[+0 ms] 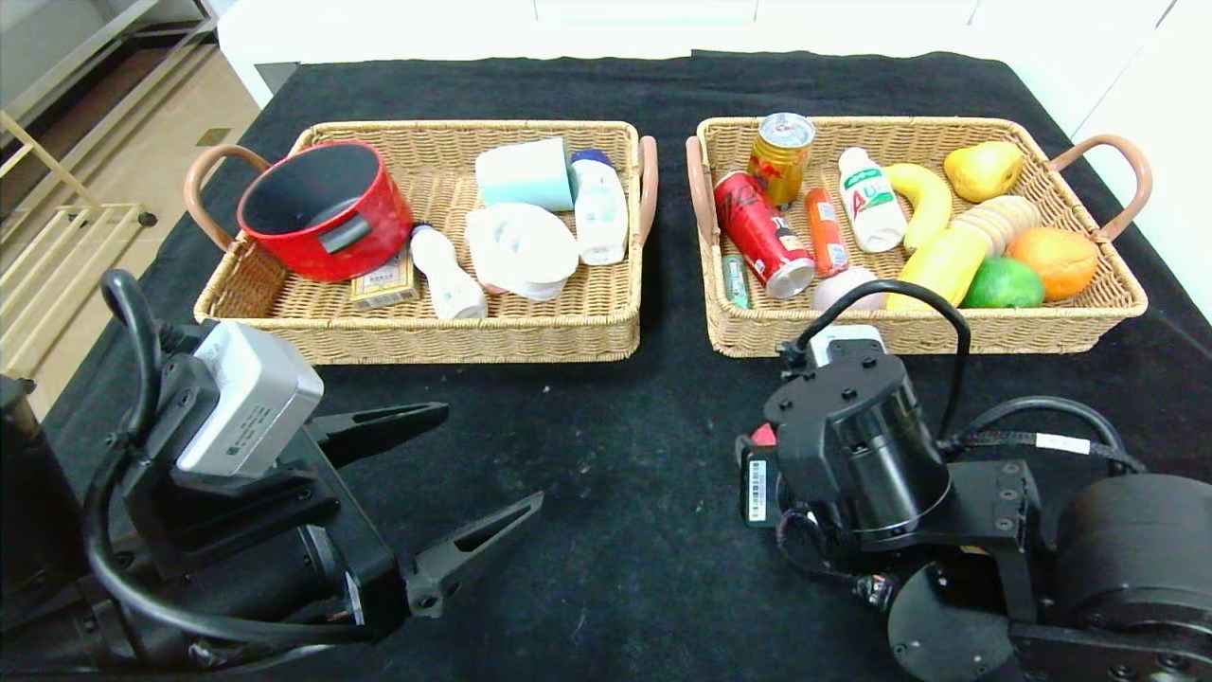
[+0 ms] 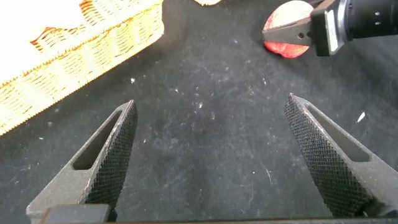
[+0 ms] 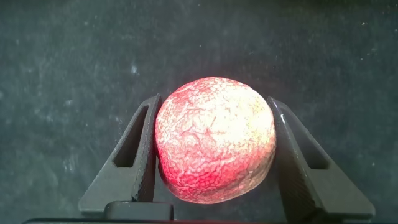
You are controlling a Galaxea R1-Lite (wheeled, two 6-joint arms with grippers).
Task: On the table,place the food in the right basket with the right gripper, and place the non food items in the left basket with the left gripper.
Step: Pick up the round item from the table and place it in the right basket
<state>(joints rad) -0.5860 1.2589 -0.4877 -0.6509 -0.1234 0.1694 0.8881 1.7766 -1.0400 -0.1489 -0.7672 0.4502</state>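
A: Where is the right gripper point(image 3: 214, 149)?

B: Low over the black table point(image 1: 615, 455), near the front edge and right of centre, just in front of the right basket point(image 1: 1117, 303). Its two fingers point(image 3: 134, 155) press against the sides of a red fruit point(image 3: 214, 140) with a rough, mottled skin.

A: Is the fruit lifted?

B: I cannot tell; the wrist view only shows it held between the fingers with the dark cloth behind it. In the head view just a sliver of red shows beside the wrist.

A: And the left gripper point(image 1: 454, 478)?

B: Toward the front-left corner, fingers spread wide apart and holding nothing. Its own camera shows bare cloth between the fingers point(image 2: 112, 155), a corner of the left basket point(image 1: 417, 327) to one side and the red fruit farther off in the other arm's grip.

A: What lies in the baskets?

B: The left one, toward the back-left, holds a red pot point(image 1: 327, 208), a small box point(image 1: 383, 282), white bottles point(image 1: 447, 275), a white dish point(image 1: 521, 248) and a pale green pack point(image 1: 525, 173). The right one, toward the back-right, holds two cans point(image 1: 762, 232), a drink bottle point(image 1: 871, 199), a banana point(image 1: 926, 194), a pear point(image 1: 983, 169), a lime point(image 1: 1004, 282) and an orange point(image 1: 1053, 260).
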